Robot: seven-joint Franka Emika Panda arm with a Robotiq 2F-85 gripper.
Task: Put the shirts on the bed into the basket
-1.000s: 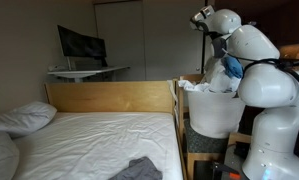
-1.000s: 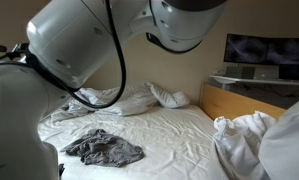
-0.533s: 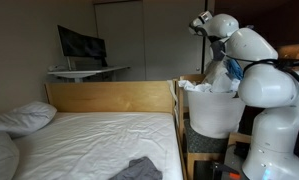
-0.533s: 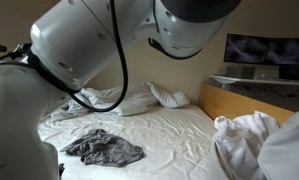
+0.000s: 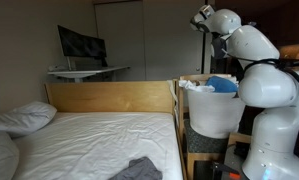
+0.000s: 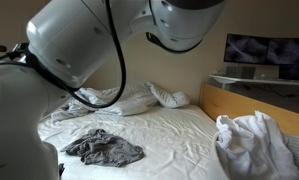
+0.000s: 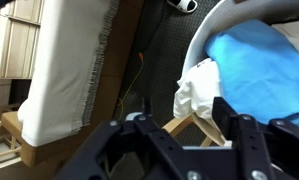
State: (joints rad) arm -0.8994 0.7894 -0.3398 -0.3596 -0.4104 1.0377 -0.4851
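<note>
The blue shirt (image 5: pixel 223 84) has dropped from the end effector (image 7: pixel 189 135) and now lies in the basket (image 5: pixel 214 118) beside the bed (image 5: pixel 99 140), touching a white shirt (image 7: pixel 201 88). The end effector hangs above the basket, its fingers parted and holding nothing. A dark grey shirt (image 6: pixel 104 148) lies crumpled on the sheet.

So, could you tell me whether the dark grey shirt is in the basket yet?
No, the dark grey shirt lies crumpled on the white sheet of the bed.
</note>
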